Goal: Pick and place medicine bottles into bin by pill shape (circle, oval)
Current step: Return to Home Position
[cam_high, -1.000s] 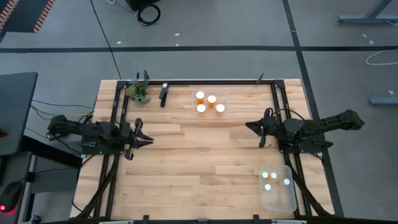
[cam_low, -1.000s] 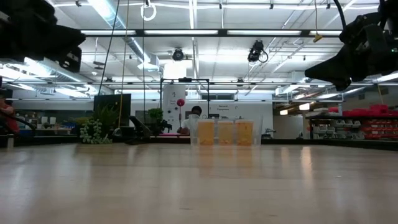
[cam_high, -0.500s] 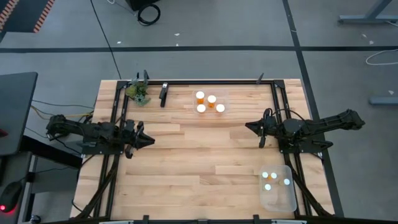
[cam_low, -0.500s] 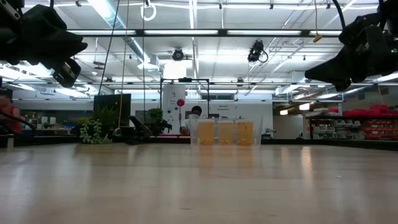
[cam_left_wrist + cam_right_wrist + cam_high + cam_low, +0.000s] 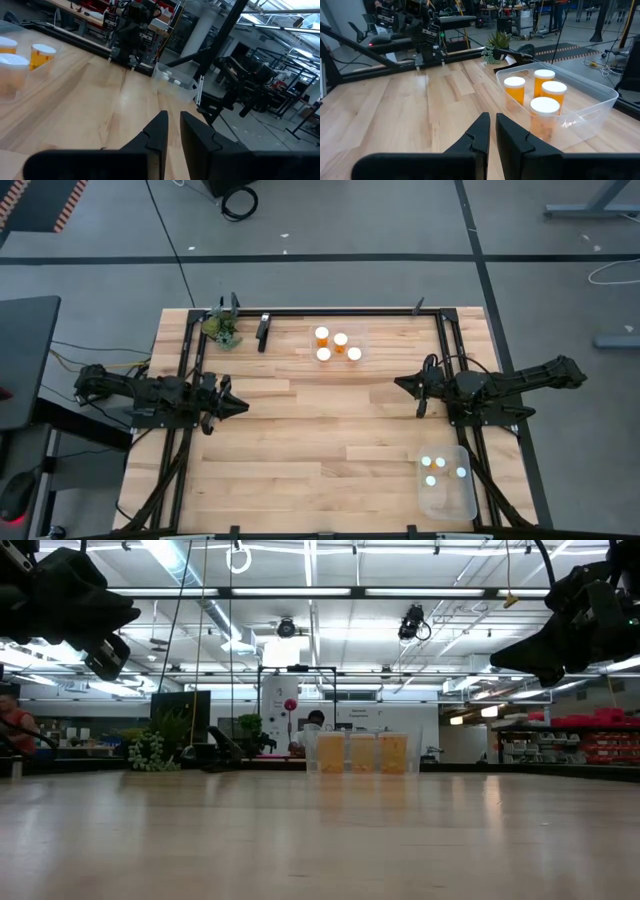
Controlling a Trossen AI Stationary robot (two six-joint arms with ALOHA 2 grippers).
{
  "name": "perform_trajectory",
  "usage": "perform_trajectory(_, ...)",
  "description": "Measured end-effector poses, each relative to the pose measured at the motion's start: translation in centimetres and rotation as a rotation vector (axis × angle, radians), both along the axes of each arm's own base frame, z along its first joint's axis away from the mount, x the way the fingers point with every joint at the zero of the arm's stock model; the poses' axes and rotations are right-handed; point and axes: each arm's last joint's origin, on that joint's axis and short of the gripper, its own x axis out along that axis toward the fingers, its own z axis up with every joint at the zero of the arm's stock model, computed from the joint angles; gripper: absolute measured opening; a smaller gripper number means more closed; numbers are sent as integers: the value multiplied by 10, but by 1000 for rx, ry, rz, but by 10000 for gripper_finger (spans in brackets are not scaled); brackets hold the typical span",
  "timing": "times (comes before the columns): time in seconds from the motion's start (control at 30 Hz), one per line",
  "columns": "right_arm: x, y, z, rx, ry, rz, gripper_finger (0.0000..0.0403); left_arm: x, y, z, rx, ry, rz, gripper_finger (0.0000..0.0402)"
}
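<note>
Both clenched empty, the left gripper (image 5: 232, 406) mid-left and right gripper (image 5: 404, 384) mid-right should draw back high and level, clear of the upper-centre bin (image 5: 364, 338).

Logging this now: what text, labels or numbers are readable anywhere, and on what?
None is readable.
Bottles: no label shows on orange sides or white caps.
Bin: clear, unmarked.
Room behind the table, low view: any signs are too blurred to read.
</note>
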Motion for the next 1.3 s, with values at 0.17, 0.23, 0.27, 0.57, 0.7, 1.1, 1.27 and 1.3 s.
perform_trajectory(0.17,0,0,0,0,0,0,37,0,0,0,0,0,0,63)
perform_trajectory(0.23,0,0,0,0,0,0,37,0,0,0,0,0,0,63)
perform_trajectory(0.27,0,0,0,0,0,0,37,0,0,0,0,0,0,61)
perform_trajectory(0.57,0,0,0,0,0,0,37,0,0,0,0,1,0,54)
perform_trajectory(0.7,0,0,0,0,0,0,37,0,0,0,0,1,0,61)
perform_trajectory(1.1,0,0,0,0,0,0,37,0,0,0,0,1,0,52)
perform_trajectory(1.27,0,0,0,0,0,0,37,0,0,0,0,1,0,51)
perform_trajectory(1.3,0,0,0,0,0,0,37,0,0,0,0,1,0,52)
